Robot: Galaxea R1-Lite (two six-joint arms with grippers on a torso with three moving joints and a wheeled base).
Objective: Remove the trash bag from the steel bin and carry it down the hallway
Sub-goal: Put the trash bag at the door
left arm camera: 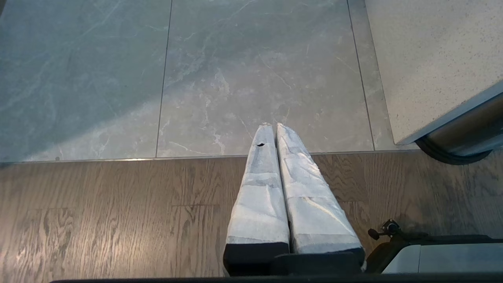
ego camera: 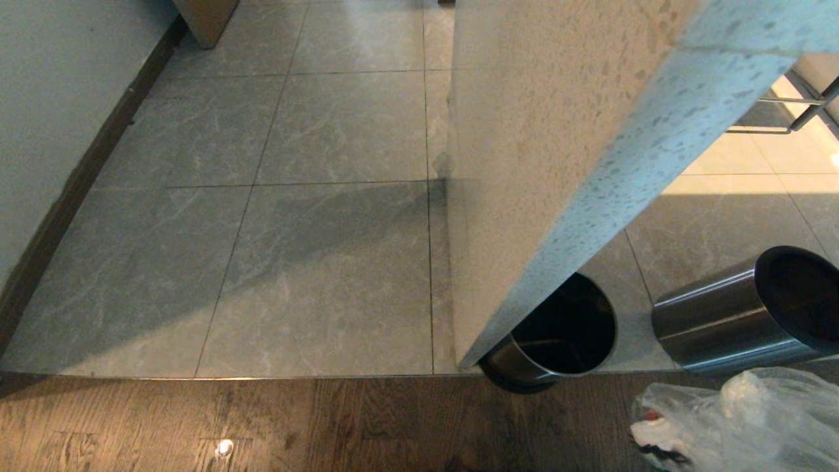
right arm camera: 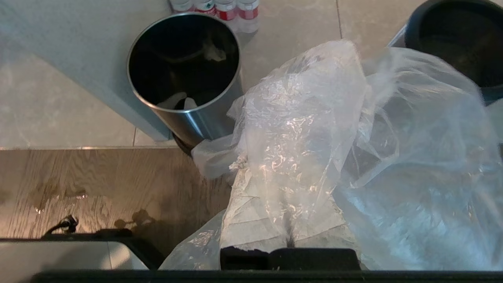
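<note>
My right gripper point(right arm camera: 289, 173) is clamped on the trash bag point(right arm camera: 314, 129), which is out of the steel bin point(right arm camera: 452, 43) and drapes over my fingers just beside it. The hallway point(ego camera: 314, 196) stretches beyond the bin, leftward. My left gripper point(left arm camera: 274, 129) hangs closed and empty.

Speckled partition point(ego camera: 557, 131) hides part of the open steel can point(ego camera: 557, 337). Steel bin point(ego camera: 741, 314), with black ring, and trash bag point(ego camera: 741, 419) are cut by the head view's edge. Plastic drapes the right gripper point(right arm camera: 289, 220) (fingertips hidden). Bottles point(right arm camera: 216, 6) are cropped.
</note>
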